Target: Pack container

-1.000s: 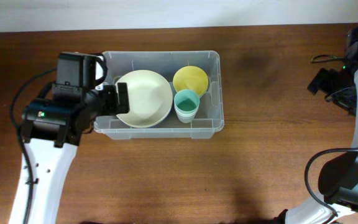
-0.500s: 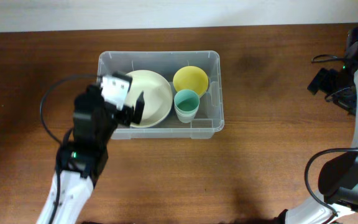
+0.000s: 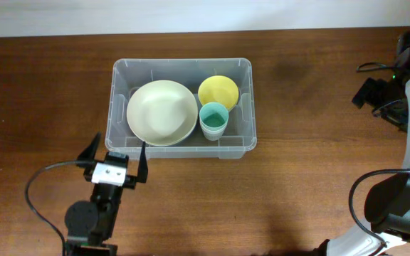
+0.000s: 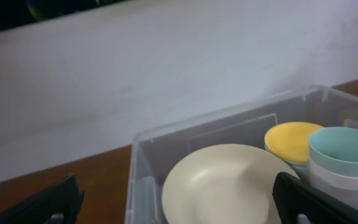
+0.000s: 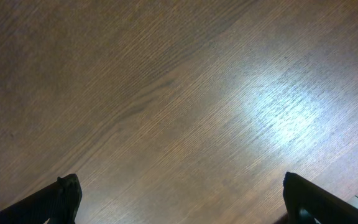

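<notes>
The container, a clear rectangular bin, stands at the table's middle left. Inside lie a cream plate, a yellow bowl and a teal cup. My left gripper hovers open just in front of the bin's near left corner, holding nothing. The left wrist view looks over the near wall of the container at the plate, the bowl and the cup, between the wide-apart fingers of the left gripper. My right gripper is open over bare wood at the far right.
The brown wooden table ends at a white wall along the far side. Black cables hang by the right arm's base at the right edge. The left arm's cable loops over the near left of the table.
My left arm has drawn back from over the container's left end to the table's near side, its gripper open throughout. The right arm has stayed still.
</notes>
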You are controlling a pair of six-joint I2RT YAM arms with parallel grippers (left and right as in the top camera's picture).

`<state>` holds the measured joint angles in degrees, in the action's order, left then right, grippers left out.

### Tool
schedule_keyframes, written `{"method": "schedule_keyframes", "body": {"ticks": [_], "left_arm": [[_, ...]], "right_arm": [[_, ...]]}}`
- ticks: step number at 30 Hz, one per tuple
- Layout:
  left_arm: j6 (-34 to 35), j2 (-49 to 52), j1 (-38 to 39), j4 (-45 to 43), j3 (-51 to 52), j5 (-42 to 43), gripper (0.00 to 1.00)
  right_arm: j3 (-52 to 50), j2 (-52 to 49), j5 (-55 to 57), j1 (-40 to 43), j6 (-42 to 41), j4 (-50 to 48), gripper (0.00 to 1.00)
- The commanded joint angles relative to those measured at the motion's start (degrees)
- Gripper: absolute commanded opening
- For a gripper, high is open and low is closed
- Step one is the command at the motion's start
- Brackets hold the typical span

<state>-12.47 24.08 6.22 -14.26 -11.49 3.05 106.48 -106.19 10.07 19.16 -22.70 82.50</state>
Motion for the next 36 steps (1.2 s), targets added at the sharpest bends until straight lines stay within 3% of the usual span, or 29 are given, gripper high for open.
{"method": "schedule_keyframes", "body": {"ticks": [1, 7, 13, 18, 25, 36], "left_arm": [[-0.74, -5.92, -0.76, -0.09, 4.35, 0.61, 1.0], [-0.92, -15.98, -1.73, -0.15, 10.45, 0.24, 1.0], [-0.94, -19.52, -4.24, 2.36, 10.99, 0.46, 1.0], [-0.92, -23.87, -5.07, 10.93, 10.99, 0.42, 1.0], [-0.92, -23.8, -5.64, 18.8, 10.99, 0.22, 1.0], [-0.9, -23.78, -5.64, 18.67, 10.97, 0.22, 1.0]], "right_arm": [[-0.09, -0.11, 0.74, 0.37, -0.46, 0.0, 0.99], [-0.09, -0.11, 0.74, 0.37, -0.46, 0.0, 0.99], [-0.09, -0.11, 0.74, 0.37, -0.46, 0.0, 0.99], [-0.09, -0.11, 0.74, 0.37, -0.46, 0.0, 0.99], [-0.09, -0.11, 0.74, 0.37, -0.46, 0.0, 0.99], [-0.09, -0.11, 0.72, 0.37, -0.46, 0.0, 0.99]]}}
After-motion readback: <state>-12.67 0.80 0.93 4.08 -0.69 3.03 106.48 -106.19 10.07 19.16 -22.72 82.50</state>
